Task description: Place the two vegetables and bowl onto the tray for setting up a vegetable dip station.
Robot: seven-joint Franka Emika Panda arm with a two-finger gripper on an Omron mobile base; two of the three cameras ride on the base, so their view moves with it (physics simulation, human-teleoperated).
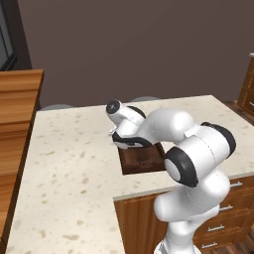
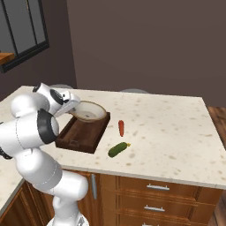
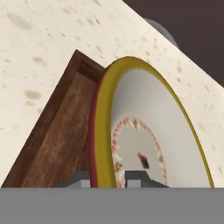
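The gripper (image 2: 74, 107) was clenched on the near rim of the bowl (image 2: 89, 111), holding it tilted over the far end of the tray (image 2: 81, 134). So the bowl step was in hand; next it looked to need lowering flat and letting go. Further right on the counter (image 2: 176, 132) lay the carrot (image 2: 121, 127) and cucumber (image 2: 118, 149), both off the tray.
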